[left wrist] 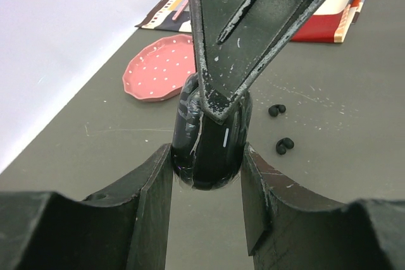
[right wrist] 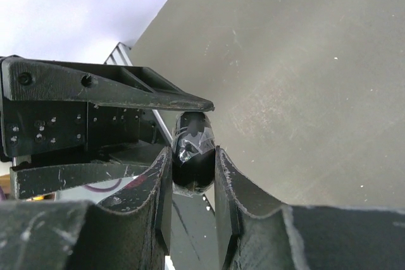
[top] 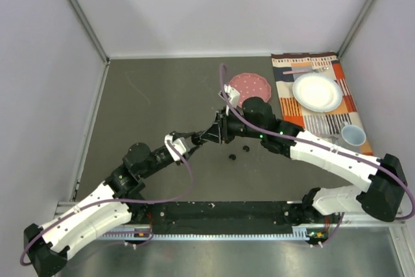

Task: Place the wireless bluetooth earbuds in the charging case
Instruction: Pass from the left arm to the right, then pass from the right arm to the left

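The left end effector is closed on the black charging case, with its fingers pressed to both sides. The right end effector clamps the same case from the opposite end. The case bears a short white mark. Two black earbuds lie loose on the desk, near the case and apart from the pink dotted plate.

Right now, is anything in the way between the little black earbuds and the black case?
Nothing lies on the table between the black earbuds and the case. But the left gripper and right gripper both clasp the case, covering its sides.
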Robot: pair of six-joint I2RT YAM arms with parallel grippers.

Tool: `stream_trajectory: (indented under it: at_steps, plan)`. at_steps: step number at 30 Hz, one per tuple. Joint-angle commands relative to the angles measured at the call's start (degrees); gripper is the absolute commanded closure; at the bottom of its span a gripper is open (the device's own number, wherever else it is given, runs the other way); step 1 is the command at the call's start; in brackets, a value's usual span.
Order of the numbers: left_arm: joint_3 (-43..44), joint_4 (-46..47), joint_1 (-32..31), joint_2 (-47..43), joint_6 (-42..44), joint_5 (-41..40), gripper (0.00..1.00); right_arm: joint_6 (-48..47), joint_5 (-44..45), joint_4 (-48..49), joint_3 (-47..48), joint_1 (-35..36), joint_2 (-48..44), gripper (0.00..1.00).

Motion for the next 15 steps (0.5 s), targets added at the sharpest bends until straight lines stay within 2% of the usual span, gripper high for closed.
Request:
stream_trajectory:
  at_steps: [1, 8, 15]
  plan:
    - [-0.2, 7.2, -0.6, -1.3, -3.9, 2.5, 0.72, -2.6, -1.9, 7.7, -4.6, 0.3, -4.3, 1.0]
    - [-0.6, 7.5, -0.6, -1.5, -6.2, 3.5, 0.47, -3.4, 0.0, 15.5, -11.5, 0.3, -9.8, 1.0]
    - [-1.1, 9.0, -0.6, -1.7, -8.3, 6.0, 0.36, -3.8, 3.9, 22.8, -17.4, 0.4, -14.8, 1.0]
